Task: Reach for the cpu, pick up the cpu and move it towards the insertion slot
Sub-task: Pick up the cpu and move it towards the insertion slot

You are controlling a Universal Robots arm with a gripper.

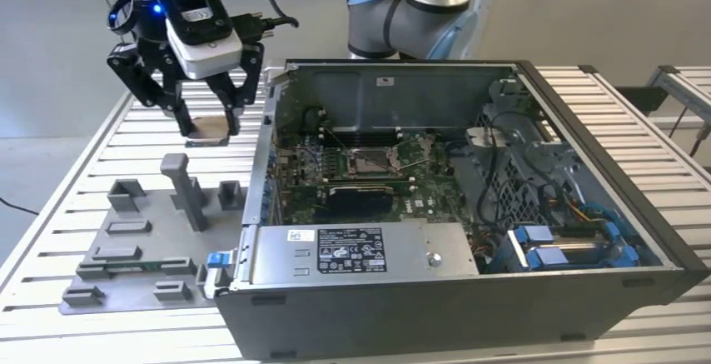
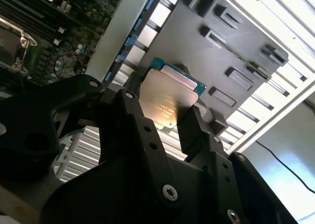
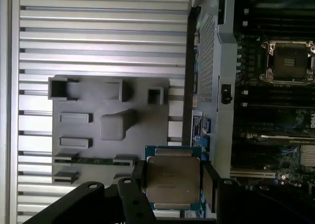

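Clamped in the tool (image 3: pixel 173 184), the cpu (image 3: pixel 173 180) hangs above the surface (image 1: pixel 133 152) left of the case (image 1: pixel 467 297), so the carry toward the slot (image 1: pixel 372 162) is, I judge, underway.

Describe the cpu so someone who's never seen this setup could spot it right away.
Find the open computer case on the slatted table; beside its wall, on the exterior view's left, the black gripper hangs above a grey fixture plate. The cpu is the thin square chip clamped between its fingers, silvery-faced with a teal edge, unlike the grey blocks.
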